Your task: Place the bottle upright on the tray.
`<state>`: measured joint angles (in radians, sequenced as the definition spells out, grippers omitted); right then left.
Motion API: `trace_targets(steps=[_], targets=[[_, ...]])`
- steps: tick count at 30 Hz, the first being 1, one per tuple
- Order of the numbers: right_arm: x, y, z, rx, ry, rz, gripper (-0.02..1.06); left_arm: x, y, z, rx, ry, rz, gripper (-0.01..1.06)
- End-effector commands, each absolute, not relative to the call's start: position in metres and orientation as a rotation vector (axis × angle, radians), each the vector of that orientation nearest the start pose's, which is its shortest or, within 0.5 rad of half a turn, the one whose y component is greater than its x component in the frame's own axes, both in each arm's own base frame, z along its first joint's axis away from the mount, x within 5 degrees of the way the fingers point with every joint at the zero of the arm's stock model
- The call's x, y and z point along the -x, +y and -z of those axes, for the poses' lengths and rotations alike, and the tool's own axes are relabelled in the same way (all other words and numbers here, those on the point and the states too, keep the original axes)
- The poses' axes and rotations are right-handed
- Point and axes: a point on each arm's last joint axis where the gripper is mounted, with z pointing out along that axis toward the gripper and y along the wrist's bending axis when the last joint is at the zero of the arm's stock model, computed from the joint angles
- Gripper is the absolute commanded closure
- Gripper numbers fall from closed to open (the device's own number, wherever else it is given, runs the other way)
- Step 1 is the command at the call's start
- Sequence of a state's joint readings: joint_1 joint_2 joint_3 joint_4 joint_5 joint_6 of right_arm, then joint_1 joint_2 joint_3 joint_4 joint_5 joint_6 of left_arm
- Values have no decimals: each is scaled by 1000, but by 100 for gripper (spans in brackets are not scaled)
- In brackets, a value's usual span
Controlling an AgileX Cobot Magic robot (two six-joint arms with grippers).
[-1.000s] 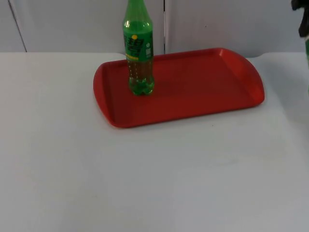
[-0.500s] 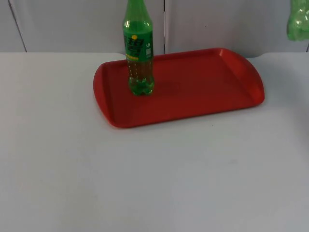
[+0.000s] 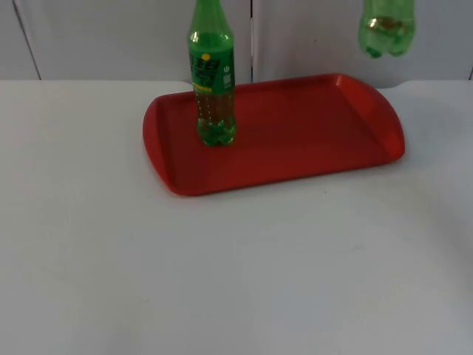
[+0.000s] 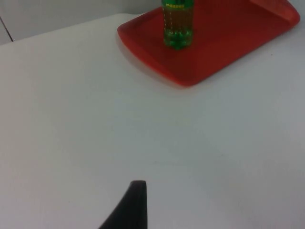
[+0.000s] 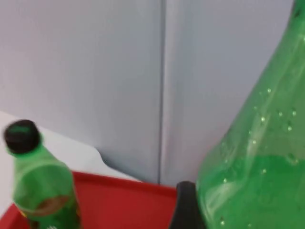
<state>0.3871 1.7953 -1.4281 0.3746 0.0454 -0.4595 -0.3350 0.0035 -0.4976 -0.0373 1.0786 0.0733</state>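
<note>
Second bottle [image 3: 386,29] aloft, apparently against right gripper's fingertip [image 5: 187,206].

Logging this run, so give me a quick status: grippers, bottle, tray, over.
Right gripper shut on carried bottle, held in the air above the tray's far right end. Left gripper waits over bare table. Standing bottle upright on red tray. Nothing in the way.

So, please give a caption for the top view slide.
One green bottle stands upright on the red tray; a second bottle hangs in the air above its far right corner.
</note>
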Motion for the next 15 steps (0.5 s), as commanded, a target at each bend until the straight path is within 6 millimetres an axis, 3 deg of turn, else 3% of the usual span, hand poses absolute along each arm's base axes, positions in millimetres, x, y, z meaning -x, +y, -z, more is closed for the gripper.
trace_targets(steps=[1, 9, 15], targets=[[-394, 172, -318, 420, 1742, -211, 105, 6, -1, -274, -424, 2029, 206, 0], [-384, 182, -305, 348, 1640, -239, 105, 6, -1, -274, -424, 2029, 206, 0], [-380, 190, -310, 460, 1531, -308, 105, 6, -1, -274, -424, 2029, 206, 0]])
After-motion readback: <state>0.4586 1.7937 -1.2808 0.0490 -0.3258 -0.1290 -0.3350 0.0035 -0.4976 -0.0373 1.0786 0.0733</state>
